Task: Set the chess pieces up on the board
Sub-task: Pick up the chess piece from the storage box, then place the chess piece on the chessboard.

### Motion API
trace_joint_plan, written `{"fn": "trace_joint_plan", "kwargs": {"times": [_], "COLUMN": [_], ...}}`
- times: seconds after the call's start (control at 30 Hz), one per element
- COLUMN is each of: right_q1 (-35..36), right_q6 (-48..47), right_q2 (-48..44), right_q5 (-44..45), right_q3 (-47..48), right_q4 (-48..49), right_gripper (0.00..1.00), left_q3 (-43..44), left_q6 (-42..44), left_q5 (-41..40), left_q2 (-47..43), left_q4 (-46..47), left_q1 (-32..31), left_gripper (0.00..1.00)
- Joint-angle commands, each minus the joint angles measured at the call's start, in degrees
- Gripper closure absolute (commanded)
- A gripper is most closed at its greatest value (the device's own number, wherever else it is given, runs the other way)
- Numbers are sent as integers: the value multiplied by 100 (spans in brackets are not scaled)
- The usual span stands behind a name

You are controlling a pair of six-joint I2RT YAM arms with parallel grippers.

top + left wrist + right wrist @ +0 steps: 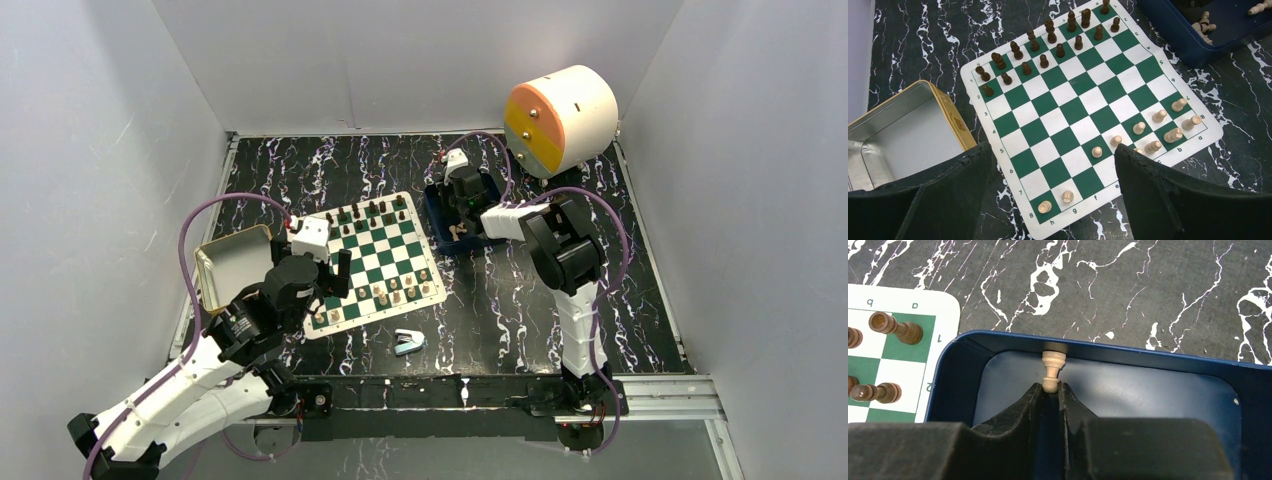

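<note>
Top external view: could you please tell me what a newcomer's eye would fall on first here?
The green-and-white board lies left of centre, dark pieces ranked along its far edge, light pieces only partly lined up on the near one. Beside it, the right claw is shut on a tan piece inside the blue tray. A big white drum with an orange-and-yellow face stands out at the far right corner.

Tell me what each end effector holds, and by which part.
The right end effector pinches a tan pawn by its head, inside the tray. The left end effector is open, empty.
</note>
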Motion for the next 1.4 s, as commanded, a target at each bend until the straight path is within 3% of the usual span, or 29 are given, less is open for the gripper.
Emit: {"fn": "trace_joint_plan", "kwargs": {"times": [0.0, 0.27, 0.53, 0.7, 0.87, 0.97, 1.17, 1.37], "right_q1": [8, 10, 11, 45, 81, 119, 258, 323], "right_q6": [-173, -208, 270, 534, 318, 328, 576, 946], "right_q2": [-80, -906, -2237, -3178, -4141, -4626, -5297, -5566], "right_q5": [29, -207, -1103, -1781, -3244, -3946, -4892, -5720], "right_q3": [131, -11, 108, -187, -519, -658, -1437, -1980], "right_q4": [251, -337, -2671, -3986, -4865, -5237, -5015, -4575], "right_gripper": [78, 85, 85, 86, 86, 87, 87, 87], "left_q3": [-27, -36, -125, -526, -1155, -1147, -656, -316], "left_q6": [26, 32, 183, 904, 2862, 3435, 4236, 4865], "left_q5": [-118, 80, 538, 1831, 3930, 4354, 5495, 6855], "left_q2": [-96, 7, 6, -163, -668, -630, 449, 1326], "left_q4": [60, 117, 396, 1281, 2351, 2744, 2511, 2520], "left_q1": [-22, -21, -20, -19, -19, -18, -24, -25], "left_gripper": [12, 14, 16, 18, 19, 17, 17, 24]}}
